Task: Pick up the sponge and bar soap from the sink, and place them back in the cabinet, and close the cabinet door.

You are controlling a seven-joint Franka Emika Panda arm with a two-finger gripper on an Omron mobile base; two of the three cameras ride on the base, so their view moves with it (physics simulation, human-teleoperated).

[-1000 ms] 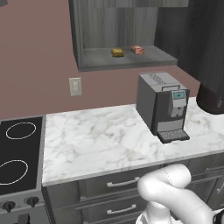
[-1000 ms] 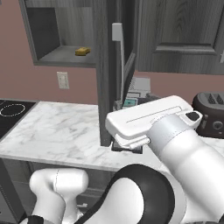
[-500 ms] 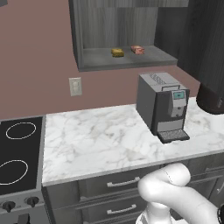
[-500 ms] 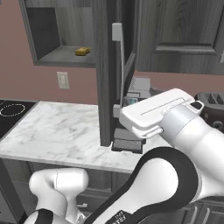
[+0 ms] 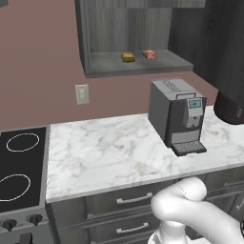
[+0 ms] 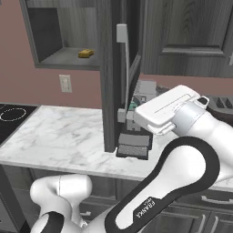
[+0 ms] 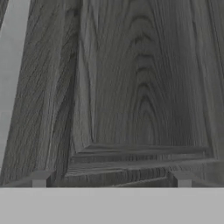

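Hand (image 7: 111, 179) jaws stand wide apart and hold nothing; its two grey fingertips (image 7: 40, 178) rise at the bottom of the hand view, pressed up close to the dark wood-grain face of the cabinet door (image 7: 140, 87). Whether the tips actually touch the panel cannot be told. Off to the hand's left in that view runs the door's long silver bar handle (image 7: 11, 65), its long axis across the direction the fingers point.

From the right base view, the door (image 6: 109, 77) stands swung out, edge-on to the camera, with the arm's white forearm (image 6: 164, 109) just beside it on the outer side. So the panel lies directly ahead of the hand, and a push along the hand's own line looks like what would swing it shut; that is a judgement, as is the guess that closing the door is the step in hand.

Beyond the door, the cabinet (image 5: 95, 43) is open, and on its grey shelf sit the sponge (image 5: 127, 57) and the bar soap (image 5: 149, 54), near each other but apart. Below them, on the marble bench (image 5: 109, 152), stands a coffee machine (image 5: 176, 114).
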